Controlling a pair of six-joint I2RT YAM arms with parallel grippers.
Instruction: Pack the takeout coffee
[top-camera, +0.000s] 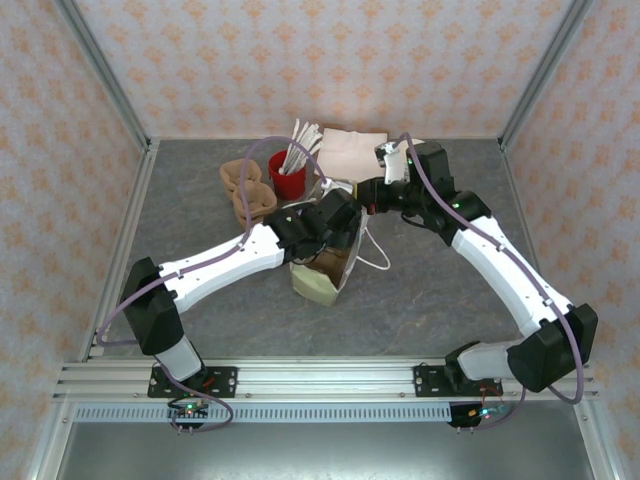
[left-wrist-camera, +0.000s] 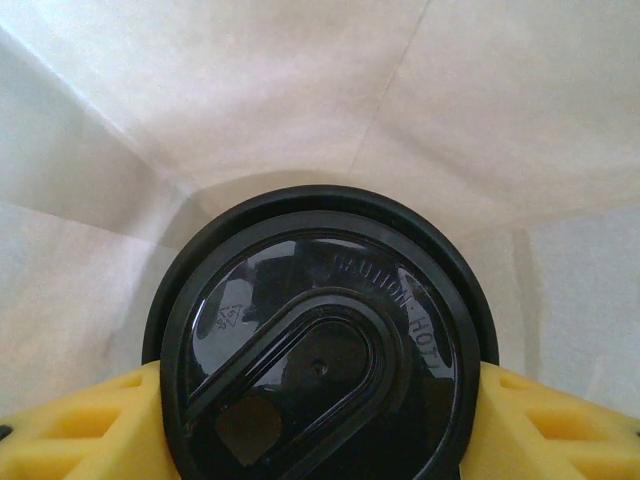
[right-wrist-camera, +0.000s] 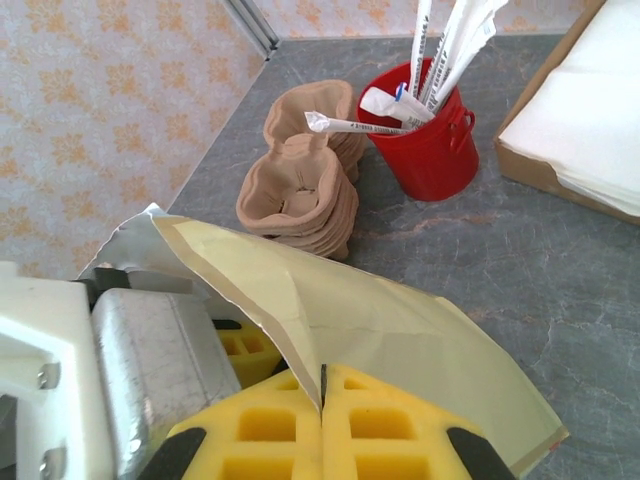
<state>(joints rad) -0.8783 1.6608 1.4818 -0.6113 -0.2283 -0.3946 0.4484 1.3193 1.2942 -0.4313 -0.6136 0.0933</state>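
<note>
The takeout coffee (left-wrist-camera: 320, 350) shows its black lid from above, its sides hidden. My left gripper (left-wrist-camera: 320, 425) is shut on it, with yellow fingers (left-wrist-camera: 80, 430) against the lid's left and right. Pale inner walls of the paper bag (left-wrist-camera: 300, 100) surround the cup. From above, the bag (top-camera: 325, 272) stands mid-table with the left gripper (top-camera: 335, 215) reaching into its mouth. My right gripper (right-wrist-camera: 322, 400) is shut on the bag's top edge (right-wrist-camera: 400, 320), its pads pressed together on the paper. In the top view the right gripper (top-camera: 366, 200) sits at the bag's far rim.
A red bucket of wrapped straws (top-camera: 287, 178) (right-wrist-camera: 430, 140) stands behind the bag. A stack of brown pulp cup carriers (top-camera: 248, 190) (right-wrist-camera: 300, 185) lies to its left. A tray of napkins (top-camera: 350, 152) (right-wrist-camera: 585, 100) sits at the back. Frame posts and walls bound the table.
</note>
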